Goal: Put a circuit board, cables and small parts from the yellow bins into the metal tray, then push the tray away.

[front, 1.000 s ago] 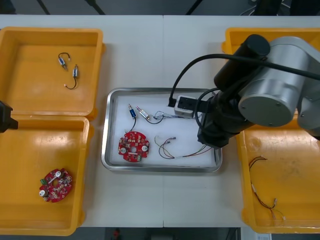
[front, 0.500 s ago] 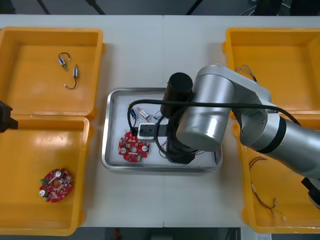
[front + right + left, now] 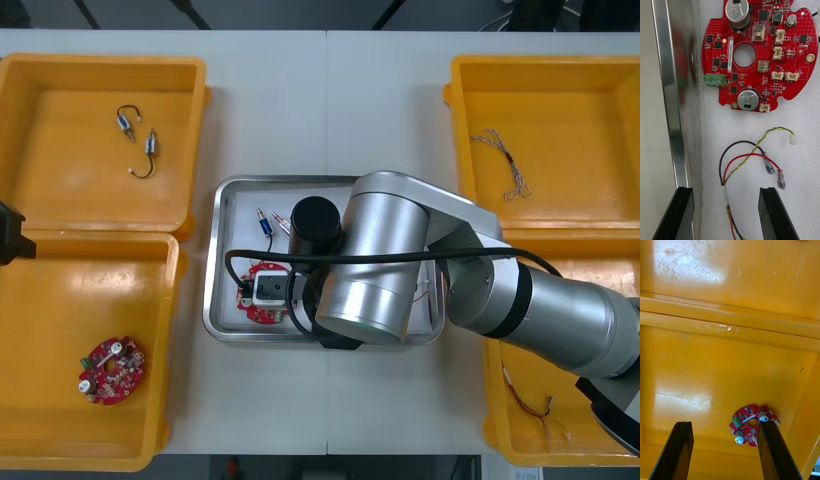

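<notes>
My right gripper [image 3: 725,215] is open, low over the white-lined metal tray [image 3: 670,97], close to its shiny rim. A red and yellow cable [image 3: 748,157] with a black strand lies on the lining between and just beyond the fingers. Farther on lies a round red circuit board [image 3: 760,56]. From the front, the right arm covers most of the tray [image 3: 214,270]; the board's edge [image 3: 247,297] and small metal parts [image 3: 266,222] peek out. My left gripper [image 3: 726,455] hangs open above the near left yellow bin [image 3: 715,363], a second red board [image 3: 752,424] lying beyond its fingers.
The far left bin [image 3: 60,190] holds two small metal parts [image 3: 150,143]. A second board [image 3: 111,369] lies in the near left bin. The far right bin holds a twisted cable [image 3: 503,160]; the near right bin holds cables [image 3: 530,400].
The right arm has swung left across the tray, from its right side to over its left part, uncovering the far right bin. The left arm has not moved.
</notes>
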